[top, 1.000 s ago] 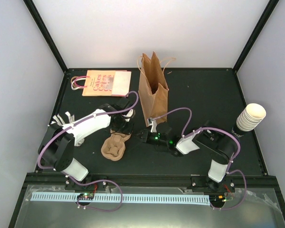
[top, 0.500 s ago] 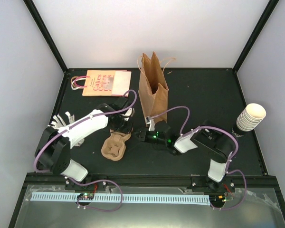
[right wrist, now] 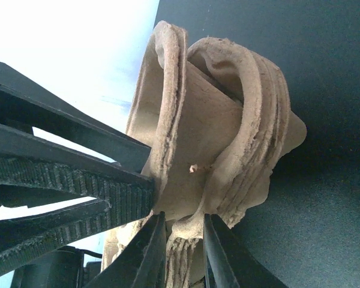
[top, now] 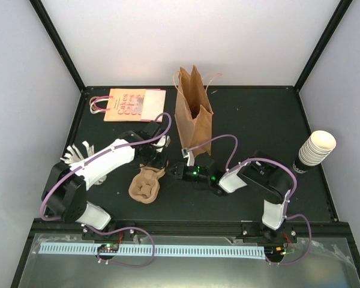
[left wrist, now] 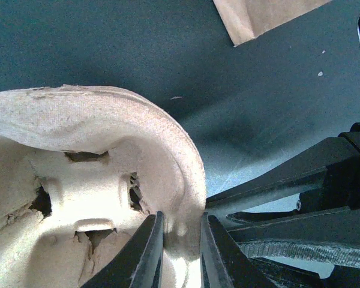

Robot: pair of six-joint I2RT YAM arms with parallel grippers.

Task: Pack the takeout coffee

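The left hand and the right hand are both nearly closed, each pinching a rim of the pulp trays. These seem light, stiff, easily torn.

Lab robot test cell.
A black table is enclosed by white walls and black posts; a left arm and right arm are bolted at its near edge.

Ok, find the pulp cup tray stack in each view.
Top external: pulp cup tray stack lower left of centre.
Left wrist: stack lower left, rim in the left claw.
Right wrist: stack centre, edge in the right claw.
Shared landmark: the black tabletop.
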